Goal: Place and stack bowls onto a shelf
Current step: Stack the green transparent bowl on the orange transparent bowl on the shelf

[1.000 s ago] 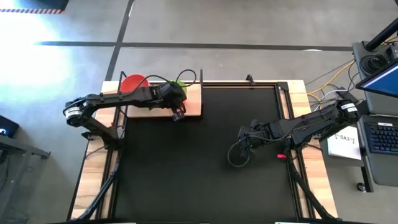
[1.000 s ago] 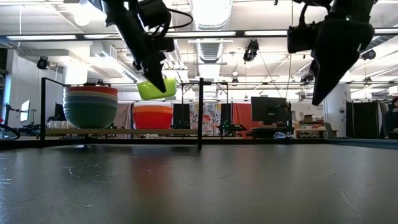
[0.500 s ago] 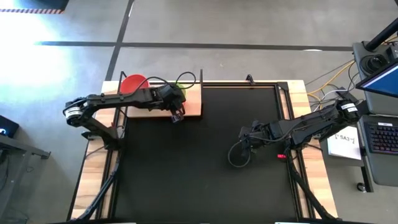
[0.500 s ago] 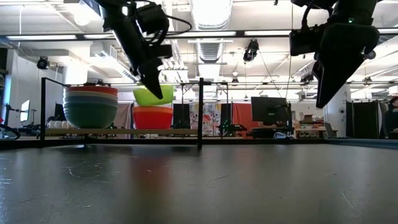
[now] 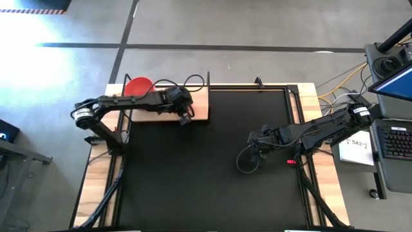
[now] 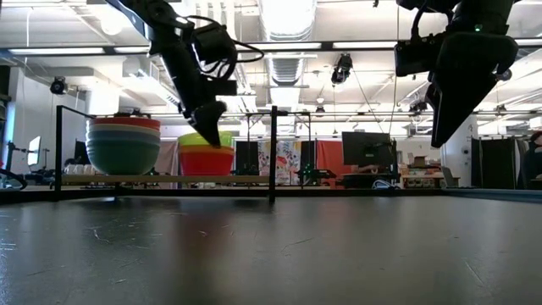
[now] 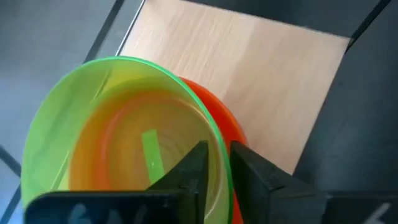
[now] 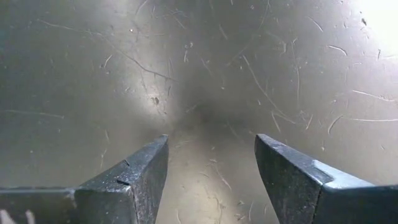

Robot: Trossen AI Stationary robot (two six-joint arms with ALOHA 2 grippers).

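The left gripper (image 7: 214, 165) is closed on the rim of the green bowl (image 7: 118, 124), one finger inside the bowl and one outside. This bowl sits inside an orange-red bowl (image 7: 217, 118), and only a thin edge of the lower bowl shows beside it. In the low view the green bowl (image 6: 196, 140) is only a narrow band above the orange-red one (image 6: 207, 161), partly covered by the gripper (image 6: 210, 119). Both stand on the shelf (image 6: 169, 179), next to a taller stack of bowls (image 6: 124, 144) whose single colours are hard to separate. From above, the left arm hides the green bowl fully; only a red bowl (image 5: 138, 86) and part of the wooden shelf (image 5: 201, 106) are seen there. The right gripper (image 8: 211, 180) hangs over the black table (image 8: 199, 74), well apart from the shelf, its fingers spread and holding nothing.
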